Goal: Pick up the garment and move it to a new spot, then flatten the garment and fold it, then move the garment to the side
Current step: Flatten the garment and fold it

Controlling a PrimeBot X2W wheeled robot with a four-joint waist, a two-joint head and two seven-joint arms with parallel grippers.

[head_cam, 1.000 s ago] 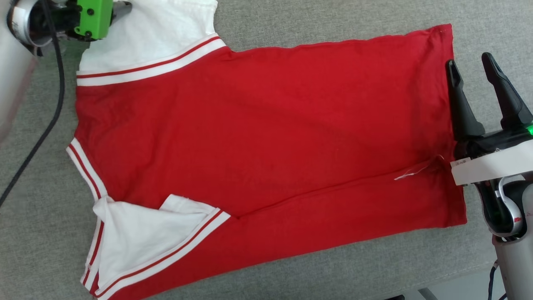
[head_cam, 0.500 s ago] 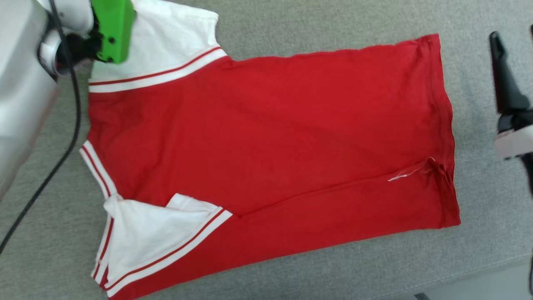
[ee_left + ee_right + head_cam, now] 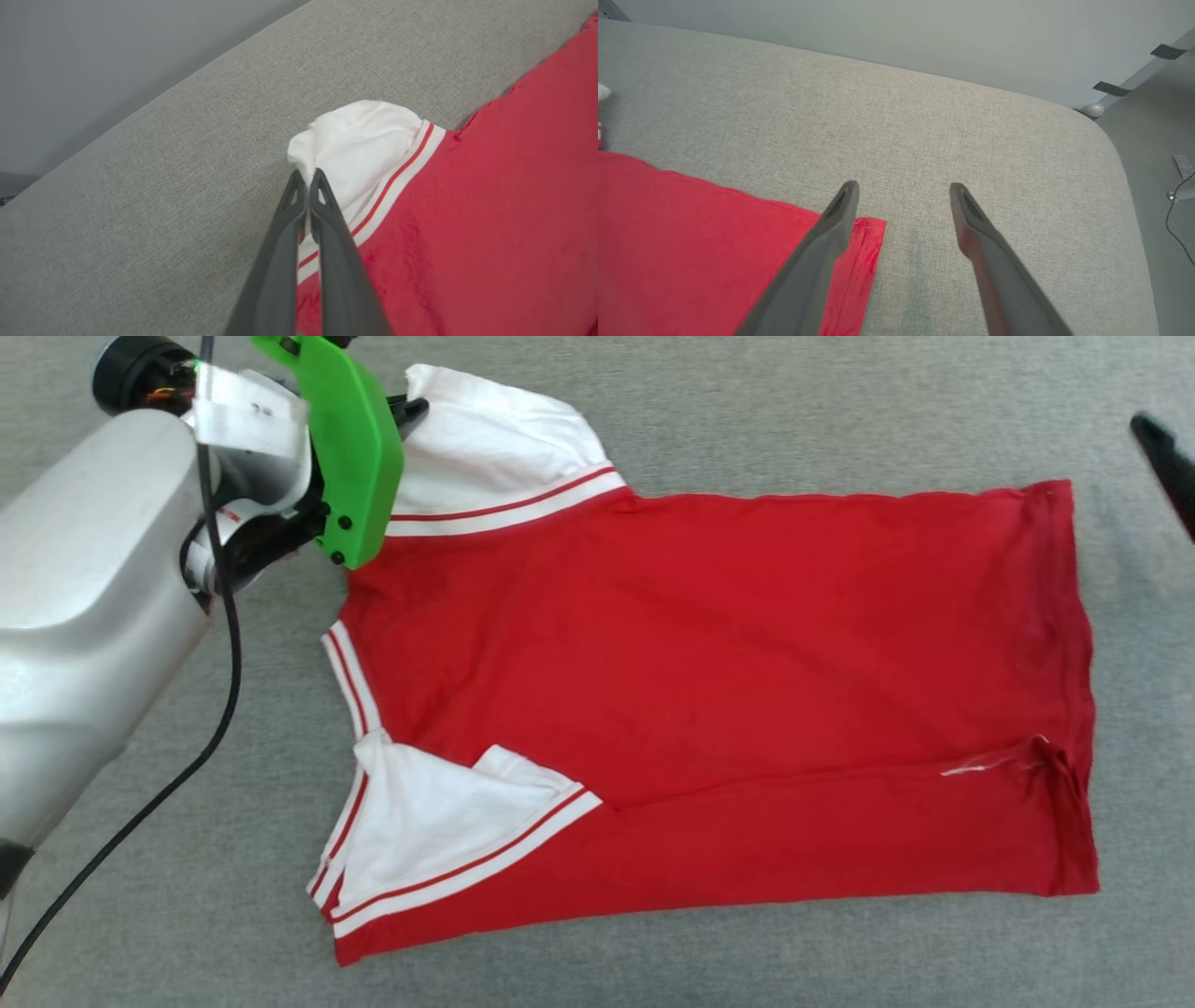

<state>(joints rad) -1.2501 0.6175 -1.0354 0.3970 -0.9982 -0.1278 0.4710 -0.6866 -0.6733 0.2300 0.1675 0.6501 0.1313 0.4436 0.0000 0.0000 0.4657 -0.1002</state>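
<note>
A red soft-fabric sports shirt (image 3: 709,663) with white sleeves and striped trim lies spread on a grey woven cushion (image 3: 840,411), one long edge seemingly already turned in. The left gripper (image 3: 306,179) pinches the shirt's far white sleeve (image 3: 359,135). The right gripper (image 3: 901,191) is poised wide and empty at the shirt's hem corner. Judging by this, folding is partway done and the move aside is yet to come.

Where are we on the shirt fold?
Done: the garment lies spread flat on the grey surface, its near edge seemingly folded over. In hand: the left gripper is shut on the far white sleeve. The right gripper hangs open by the hem corner, holding nothing. Left: the remaining folds and the move to the side.
</note>
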